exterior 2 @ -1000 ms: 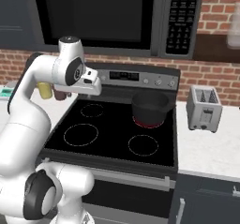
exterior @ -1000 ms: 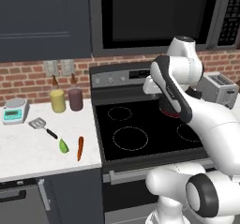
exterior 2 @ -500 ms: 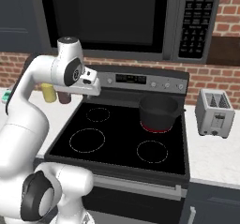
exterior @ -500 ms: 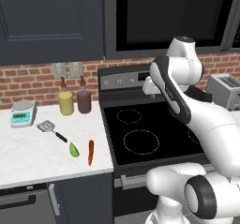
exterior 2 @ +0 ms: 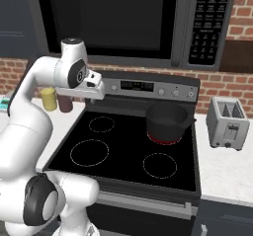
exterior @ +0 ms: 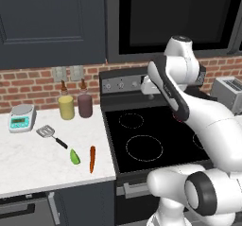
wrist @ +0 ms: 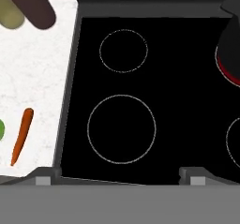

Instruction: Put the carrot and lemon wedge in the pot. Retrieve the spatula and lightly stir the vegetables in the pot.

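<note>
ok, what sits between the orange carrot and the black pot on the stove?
Bare stovetop: from the slender orange carrot to the squat black pot lie black glass and two empty left burner rings, per the hand view.

the white speckled desk [exterior: 33,159] left of the stove carries a scale [exterior: 21,117] by the back wall, a yellow bottle [exterior: 66,106] and a dark purple bottle [exterior: 85,104] just beside it. the spatula [exterior: 49,134] lies mid-desk. near the front edge, the lemon wedge [exterior: 74,156] and the carrot [exterior: 92,158] lie close together, apart. the pot [exterior 2: 167,122] sits on the stove's back right burner; a toaster [exterior 2: 227,123] stands on the right desk [exterior 2: 227,168].
</note>
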You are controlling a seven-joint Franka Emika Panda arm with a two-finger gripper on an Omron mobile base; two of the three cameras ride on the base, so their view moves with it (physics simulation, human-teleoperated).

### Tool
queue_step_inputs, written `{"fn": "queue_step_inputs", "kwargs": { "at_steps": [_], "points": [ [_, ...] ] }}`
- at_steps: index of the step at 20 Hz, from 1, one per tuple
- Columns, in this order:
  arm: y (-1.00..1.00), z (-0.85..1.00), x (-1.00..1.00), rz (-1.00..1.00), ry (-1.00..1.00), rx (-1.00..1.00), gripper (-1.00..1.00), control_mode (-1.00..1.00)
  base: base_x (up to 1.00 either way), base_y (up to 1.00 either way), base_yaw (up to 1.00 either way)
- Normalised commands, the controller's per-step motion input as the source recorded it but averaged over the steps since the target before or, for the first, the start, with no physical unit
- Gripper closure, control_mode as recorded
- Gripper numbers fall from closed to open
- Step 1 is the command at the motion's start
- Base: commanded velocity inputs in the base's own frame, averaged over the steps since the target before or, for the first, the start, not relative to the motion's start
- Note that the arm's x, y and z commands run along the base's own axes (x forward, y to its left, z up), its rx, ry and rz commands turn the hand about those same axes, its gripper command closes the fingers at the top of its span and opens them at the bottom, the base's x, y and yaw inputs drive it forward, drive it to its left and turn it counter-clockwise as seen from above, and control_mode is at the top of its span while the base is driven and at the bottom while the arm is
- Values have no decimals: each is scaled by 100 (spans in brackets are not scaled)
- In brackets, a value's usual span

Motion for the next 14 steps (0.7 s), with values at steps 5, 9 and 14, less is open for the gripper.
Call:
{"fn": "queue_step_inputs", "kwargs": {
  "at_steps": [5, 9, 14],
  "points": [
    [62, -3, -14, 0, 0, 0, -100, -100, 0, 0, 0],
    [94, -10, -24, 0, 1, -2, -100, -100, 0, 0, 0],
    [100, -33, 1, 0, 11, -5, -100, -100, 0, 0, 0]
  ]
}}
